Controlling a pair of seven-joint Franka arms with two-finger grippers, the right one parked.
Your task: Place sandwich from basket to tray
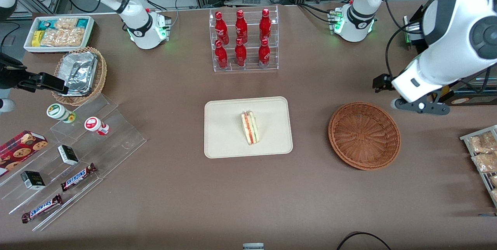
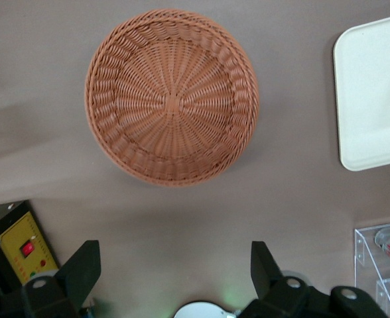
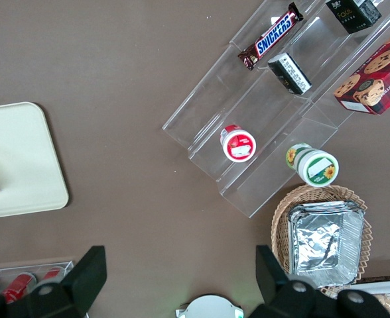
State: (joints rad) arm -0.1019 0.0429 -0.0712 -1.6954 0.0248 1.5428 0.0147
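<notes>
The sandwich, a pale wedge with red and green filling, lies on the cream tray at the middle of the table. The reddish-brown wicker basket sits beside the tray, toward the working arm's end, with nothing in it. My gripper hangs open and holds nothing. It is high over the table, a little farther from the front camera than the basket. The working arm's wrist is raised above the basket's rim. A corner of the tray shows in the left wrist view.
A clear rack of red bottles stands farther back than the tray. Bagged snacks on a rack lie at the working arm's end. Acrylic steps with candy bars, a tan basket of foil containers and a white snack bin lie toward the parked arm's end.
</notes>
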